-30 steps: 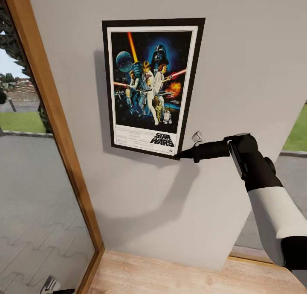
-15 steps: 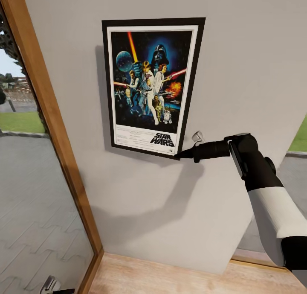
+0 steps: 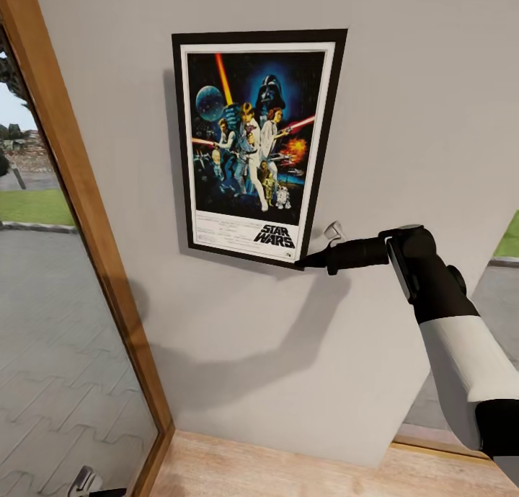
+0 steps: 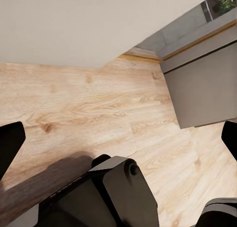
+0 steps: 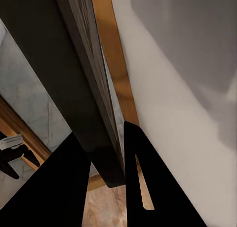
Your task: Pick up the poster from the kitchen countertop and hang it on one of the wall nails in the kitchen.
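Note:
The poster (image 3: 254, 145), a framed Star Wars print with a black frame and white border, is held upright close against the light grey wall (image 3: 404, 107). My right gripper (image 3: 301, 261) is shut on its lower right corner, with the arm reaching in from the right. In the right wrist view both black fingers of the right gripper (image 5: 111, 158) pinch the poster's dark edge (image 5: 84, 88) beside the wall. My left gripper (image 3: 86, 482) hangs low by the window and is open (image 4: 118, 138) and empty over the floor.
A tall wooden window frame (image 3: 86, 216) runs down the left of the wall, with glass and paving outside. Another opening (image 3: 504, 266) lies at the right. Light wooden floor (image 3: 288, 468) meets the wall's foot. A grey panel (image 4: 207, 83) stands near the left arm.
The whole view has shifted a little, so the camera has moved. The poster's shadow on the wall has narrowed. The right gripper's hold on the corner is unchanged.

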Robot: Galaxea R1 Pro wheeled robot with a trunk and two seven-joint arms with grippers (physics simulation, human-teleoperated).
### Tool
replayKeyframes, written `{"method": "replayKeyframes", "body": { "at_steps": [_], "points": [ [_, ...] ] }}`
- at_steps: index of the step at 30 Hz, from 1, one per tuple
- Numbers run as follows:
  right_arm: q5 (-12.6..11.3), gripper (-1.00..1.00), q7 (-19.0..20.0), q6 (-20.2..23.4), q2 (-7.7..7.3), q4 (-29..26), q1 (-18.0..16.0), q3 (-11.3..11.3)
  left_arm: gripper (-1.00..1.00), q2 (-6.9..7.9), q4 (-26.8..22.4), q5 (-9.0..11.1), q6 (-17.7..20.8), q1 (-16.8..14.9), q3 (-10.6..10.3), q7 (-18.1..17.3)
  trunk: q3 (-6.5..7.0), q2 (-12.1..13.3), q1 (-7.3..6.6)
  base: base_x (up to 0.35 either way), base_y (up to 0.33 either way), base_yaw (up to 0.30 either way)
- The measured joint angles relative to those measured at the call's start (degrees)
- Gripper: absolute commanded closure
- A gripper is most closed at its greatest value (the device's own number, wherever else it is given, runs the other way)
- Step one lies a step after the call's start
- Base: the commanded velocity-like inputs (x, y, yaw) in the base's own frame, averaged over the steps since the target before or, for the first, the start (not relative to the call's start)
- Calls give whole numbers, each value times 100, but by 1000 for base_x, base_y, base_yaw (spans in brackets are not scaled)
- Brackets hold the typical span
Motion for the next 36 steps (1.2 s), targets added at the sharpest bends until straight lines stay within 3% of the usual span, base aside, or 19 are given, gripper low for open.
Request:
{"method": "replayKeyframes", "body": {
  "at_steps": [36],
  "points": [
    [-61, 100, 124, 11, -3, -8, 1, 3, -100, 1, -3, 2, 1, 3, -1, 0, -1, -8, -4, 62, 0, 0]
  ]
}}
